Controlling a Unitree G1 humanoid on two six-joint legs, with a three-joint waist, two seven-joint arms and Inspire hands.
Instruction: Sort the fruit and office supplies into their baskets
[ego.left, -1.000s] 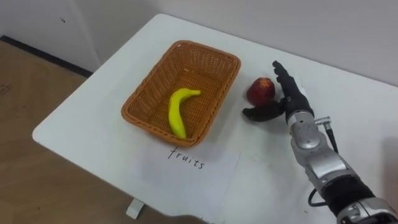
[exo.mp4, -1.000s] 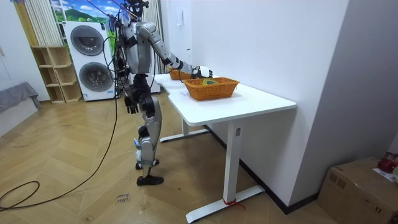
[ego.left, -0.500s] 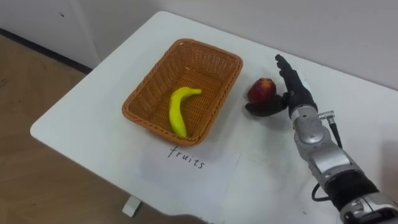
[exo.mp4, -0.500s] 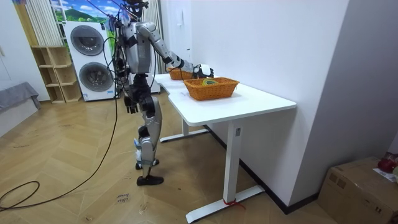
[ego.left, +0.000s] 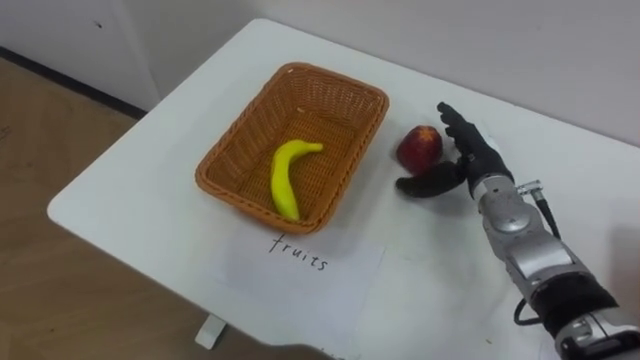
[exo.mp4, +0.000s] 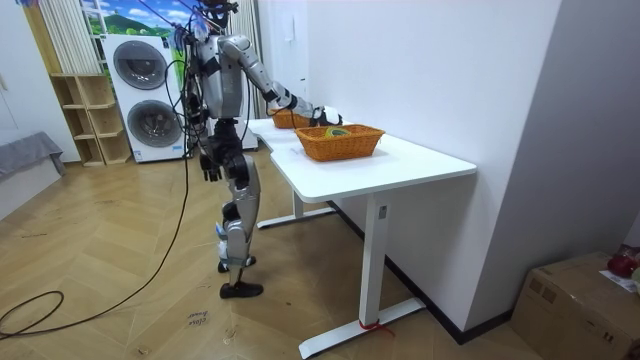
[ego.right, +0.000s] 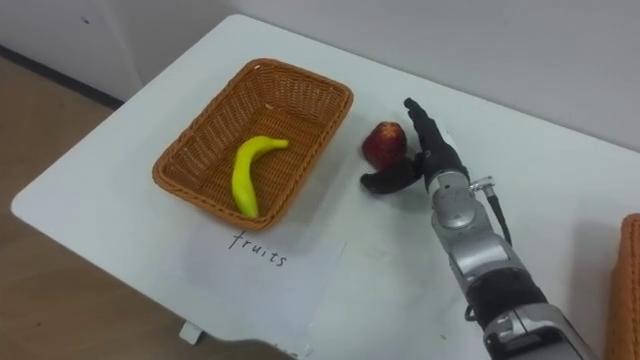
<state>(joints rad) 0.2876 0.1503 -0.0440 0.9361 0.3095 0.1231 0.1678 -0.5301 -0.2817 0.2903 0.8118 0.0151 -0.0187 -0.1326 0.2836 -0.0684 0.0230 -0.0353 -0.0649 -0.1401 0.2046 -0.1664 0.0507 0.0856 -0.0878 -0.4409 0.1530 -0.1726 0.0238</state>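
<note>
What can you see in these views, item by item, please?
table: one, white, under everything.
basket: one, brown wicker, on the table.
banana: one, yellow, inside the basket.
red fruit: one, red, right of the basket.
paper sheet: one, white, handwritten, before the basket.
second basket: one, brown, far right.
washing machines: two, white, stacked, room view's left.
right hand: one, dark, open beside the red fruit.
left hand: one, dark, hanging at its side.
</note>
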